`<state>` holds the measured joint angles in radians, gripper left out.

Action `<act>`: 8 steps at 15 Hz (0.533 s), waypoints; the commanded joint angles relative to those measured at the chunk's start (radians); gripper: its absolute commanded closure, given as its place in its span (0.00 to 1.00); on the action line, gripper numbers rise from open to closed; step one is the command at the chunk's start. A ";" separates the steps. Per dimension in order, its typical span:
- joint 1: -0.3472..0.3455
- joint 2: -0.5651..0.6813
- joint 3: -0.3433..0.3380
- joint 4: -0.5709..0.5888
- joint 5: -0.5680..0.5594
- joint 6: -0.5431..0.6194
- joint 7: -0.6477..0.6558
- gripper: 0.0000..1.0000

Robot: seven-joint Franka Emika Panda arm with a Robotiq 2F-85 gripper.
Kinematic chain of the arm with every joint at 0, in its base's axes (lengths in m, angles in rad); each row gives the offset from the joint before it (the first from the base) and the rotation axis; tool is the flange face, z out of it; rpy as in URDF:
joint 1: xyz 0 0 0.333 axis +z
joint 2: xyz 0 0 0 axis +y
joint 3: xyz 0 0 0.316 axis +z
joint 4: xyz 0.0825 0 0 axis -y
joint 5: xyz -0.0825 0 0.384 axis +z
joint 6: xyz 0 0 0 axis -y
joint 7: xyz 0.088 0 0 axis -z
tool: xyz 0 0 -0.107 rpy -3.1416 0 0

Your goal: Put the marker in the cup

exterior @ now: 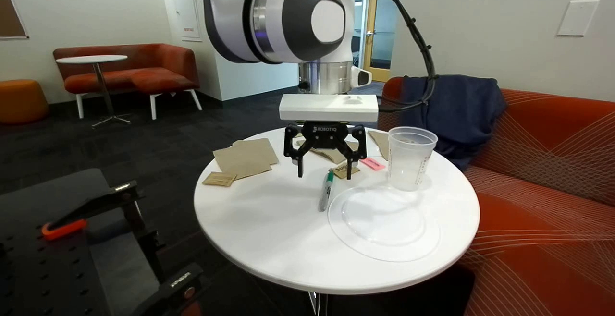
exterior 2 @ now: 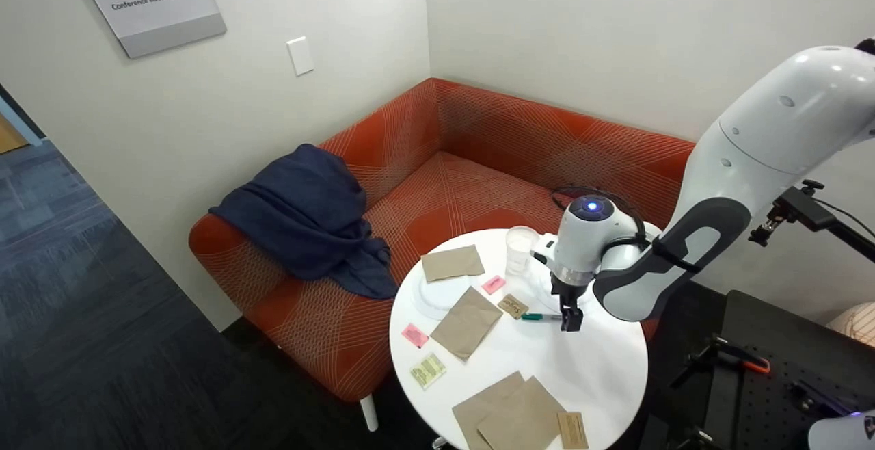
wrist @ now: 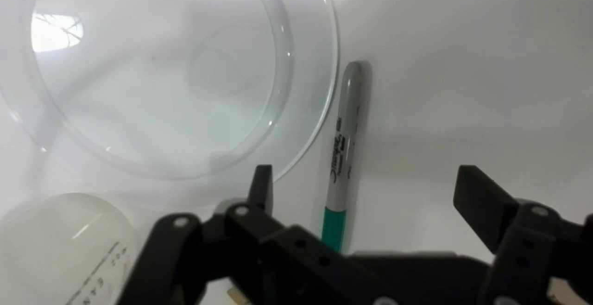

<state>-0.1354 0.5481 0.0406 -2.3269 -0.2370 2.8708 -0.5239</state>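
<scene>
Pickup of the marker [wrist: 343, 156] beside the plate [exterior: 384, 224] is evidently in hand, and the claw [exterior: 325, 176], spread a little above the table, should be lowered.

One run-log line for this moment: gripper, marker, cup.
gripper: open, empty; marker: lying on table, beside clear plate; cup: upright, marker not inside
</scene>
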 commanded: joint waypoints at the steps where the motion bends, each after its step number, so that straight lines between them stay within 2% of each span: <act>1: -0.019 0.054 0.017 0.056 -0.014 0.021 -0.006 0.00; 6: -0.016 0.112 0.023 0.117 -0.015 0.014 -0.001 0.00; 7: -0.016 0.122 0.025 0.128 -0.015 0.013 -0.001 0.23; 8: -0.016 0.132 0.027 0.137 -0.015 0.013 -0.001 0.28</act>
<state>-0.1354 0.6436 0.0497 -2.2300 -0.2370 2.8709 -0.5239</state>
